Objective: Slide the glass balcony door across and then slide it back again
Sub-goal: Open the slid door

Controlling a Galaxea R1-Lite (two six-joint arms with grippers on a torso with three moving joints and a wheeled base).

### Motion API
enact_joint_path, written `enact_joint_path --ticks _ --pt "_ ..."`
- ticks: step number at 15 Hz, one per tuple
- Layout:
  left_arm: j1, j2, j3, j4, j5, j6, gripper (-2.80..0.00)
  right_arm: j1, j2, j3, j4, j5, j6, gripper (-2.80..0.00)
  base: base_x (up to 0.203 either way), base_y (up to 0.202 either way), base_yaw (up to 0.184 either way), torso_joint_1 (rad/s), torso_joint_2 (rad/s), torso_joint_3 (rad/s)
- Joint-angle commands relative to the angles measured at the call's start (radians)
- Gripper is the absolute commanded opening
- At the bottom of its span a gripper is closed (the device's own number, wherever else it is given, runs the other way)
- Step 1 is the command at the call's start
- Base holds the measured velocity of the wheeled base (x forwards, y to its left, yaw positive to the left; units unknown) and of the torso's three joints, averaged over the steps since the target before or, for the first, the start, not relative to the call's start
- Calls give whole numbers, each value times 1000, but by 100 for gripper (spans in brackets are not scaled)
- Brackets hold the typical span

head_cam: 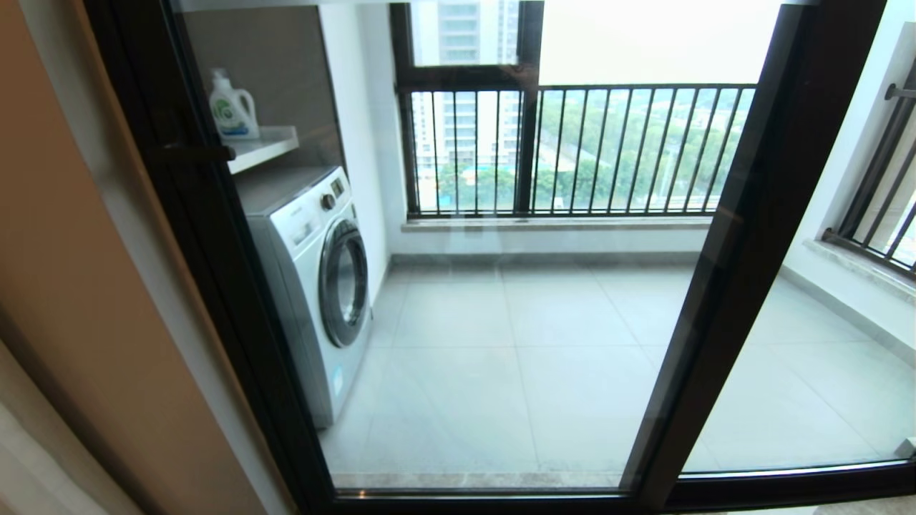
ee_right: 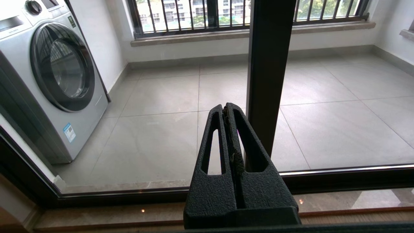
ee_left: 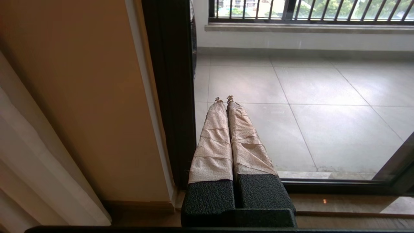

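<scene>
Pale grey tiled balcony floor stretches out behind the glass, big square tiles with thin dark joints. On it, hard against the left wall, stands a white front-loading washing machine, round dark-rimmed door facing across the tiles. Above the machine, a white wall shelf carries a white detergent jug with a green label, upright. Nearer in, a strip of brown marbled sill runs along the foot of the dark door track, and beside the left jamb a dark skirting board meets the indoor floor
</scene>
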Motion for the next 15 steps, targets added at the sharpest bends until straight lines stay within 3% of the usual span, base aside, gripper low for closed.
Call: enact_joint_path --ticks 1,15 --pt "0 1 0 0 -1 -1 -280 0 1 12 0 0 0 -280 0 0 0 0 0 0" --pt "0 1 0 0 1 -1 -280 0 1 12 -1 0 0 -280 0 0 0 0 0 0"
